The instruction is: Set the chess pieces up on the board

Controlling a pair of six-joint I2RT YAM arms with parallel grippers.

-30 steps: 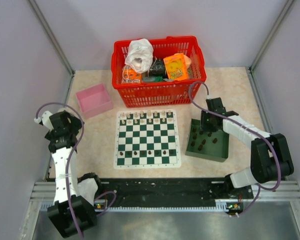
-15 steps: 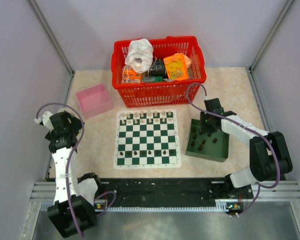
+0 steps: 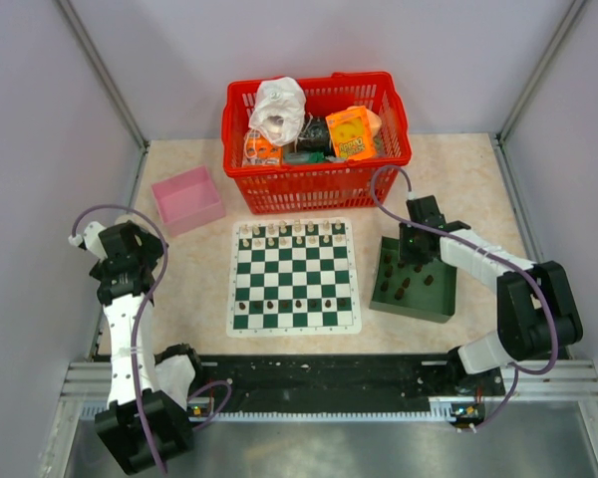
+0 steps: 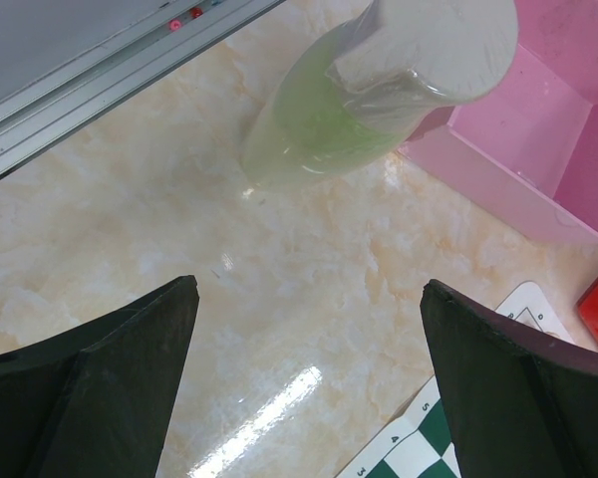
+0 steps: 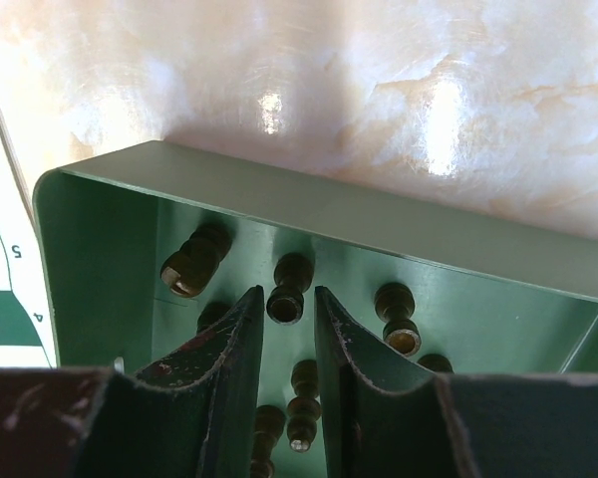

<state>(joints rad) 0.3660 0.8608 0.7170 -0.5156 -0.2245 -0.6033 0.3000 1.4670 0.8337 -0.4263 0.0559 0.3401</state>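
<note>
The green-and-white board (image 3: 293, 277) lies at mid-table, with several dark chess pieces (image 3: 297, 302) in its near rows and cream pieces along its far rows. A dark green tray (image 3: 411, 309) to its right holds several dark pieces lying down. My right gripper (image 3: 411, 257) reaches into the tray (image 5: 279, 199). In the right wrist view the right gripper (image 5: 287, 294) is narrowly open, and its fingertips flank the base of one lying dark piece (image 5: 291, 271), with small gaps on both sides. My left gripper (image 3: 130, 267) is open and empty over the bare table left of the board (image 4: 419, 448).
A red basket (image 3: 317, 184) of clutter stands behind the board. A pink box (image 3: 187, 199) sits at the left rear and shows in the left wrist view (image 4: 548, 149). More dark pieces (image 5: 194, 261) lie around my right fingers. Walls close in the table on both sides.
My right gripper has hardly moved in the tray. The left arm has not moved.
</note>
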